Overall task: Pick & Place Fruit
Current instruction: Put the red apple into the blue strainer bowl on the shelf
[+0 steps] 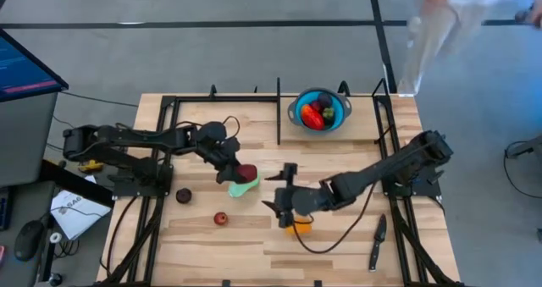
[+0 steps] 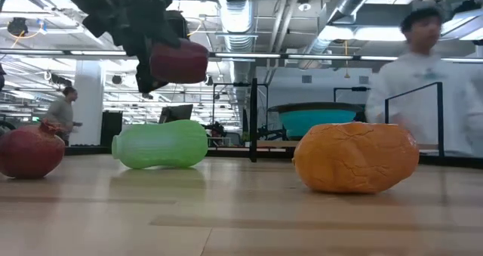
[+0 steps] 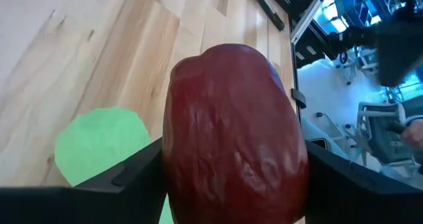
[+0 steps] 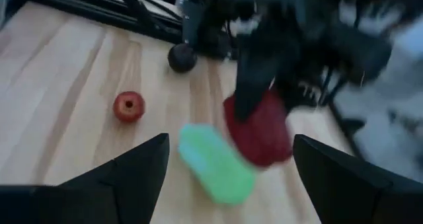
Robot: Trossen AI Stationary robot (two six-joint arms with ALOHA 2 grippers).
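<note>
My left gripper (image 1: 240, 169) is shut on a maroon fruit (image 2: 179, 61), which hangs above the table left of centre. Just below it the pale green oblong fruit (image 1: 244, 187) lies on its side on the wood. An orange fruit (image 2: 355, 156) rests on the table near the middle. My right gripper (image 1: 284, 206) hovers open above it and holds nothing. A small red fruit (image 1: 221, 218) and a dark one (image 1: 183, 195) lie nearer the left. The blue bowl (image 1: 337, 119) at the far side holds a red and a dark piece. My left gripper pinches the maroon fruit by its two sides (image 3: 173, 164) between its two fingers (image 3: 129, 178), which reach it slanting downward from the table's left. The fruit is lifted clear of the table and stands out past the fingertips, above the pale green fruit (image 3: 99, 145).
A black knife (image 1: 377, 241) lies near the table's right front corner. Black rails (image 1: 279, 109) frame the far part of the table beside the bowl. A person (image 2: 423, 60) moves behind the table's far right side.
</note>
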